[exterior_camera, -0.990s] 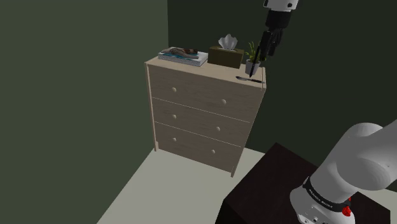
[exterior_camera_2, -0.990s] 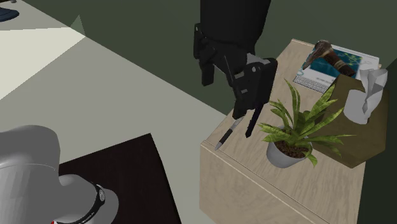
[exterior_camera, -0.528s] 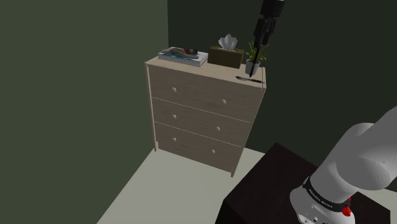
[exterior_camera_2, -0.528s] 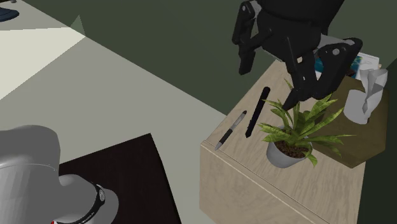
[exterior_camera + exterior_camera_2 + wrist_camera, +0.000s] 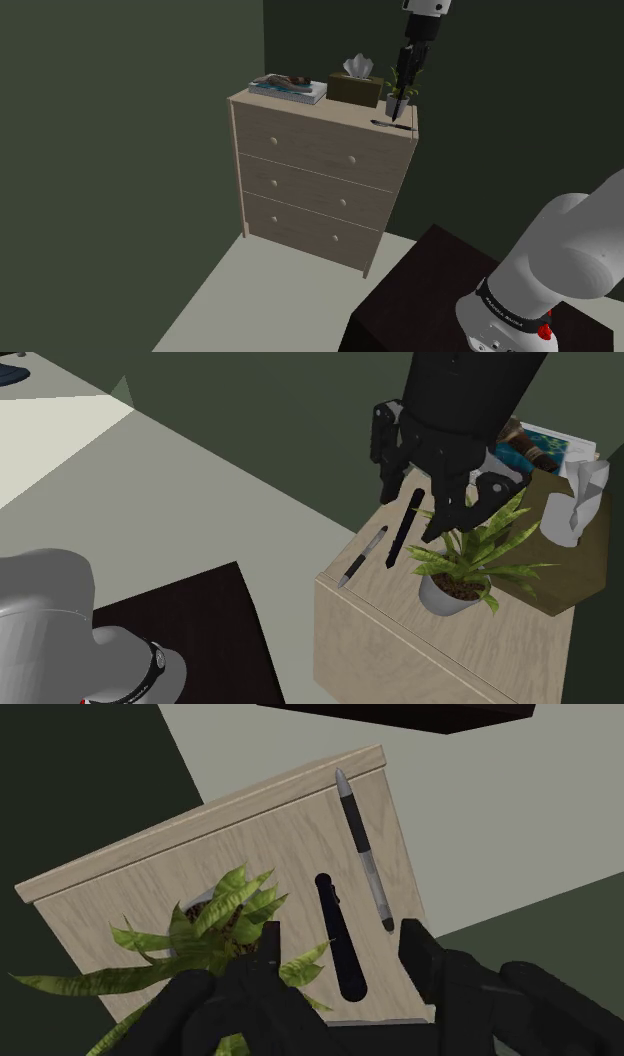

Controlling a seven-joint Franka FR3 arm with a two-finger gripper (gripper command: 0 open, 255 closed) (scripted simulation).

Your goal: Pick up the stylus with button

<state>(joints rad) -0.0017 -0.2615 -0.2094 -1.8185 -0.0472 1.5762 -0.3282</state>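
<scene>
Second ext. view, upper right: gripper (image 5: 408, 517) hangs, fingers wide apart, holding nothing, over black pen (image 5: 402, 534) on dresser (image 5: 392, 600). Grey stylus (image 5: 362, 556) lies just left of it, untouched.

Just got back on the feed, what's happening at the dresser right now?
The arm's pincer hangs open above the dresser, holding nothing. Just below it, in line with the gap between the fingers but untouched, lies a black stylus. A grey pen lies beside that, nearer the dresser's edge. A potted plant stands close on the stylus's other side. Nothing has been picked up yet.
</scene>
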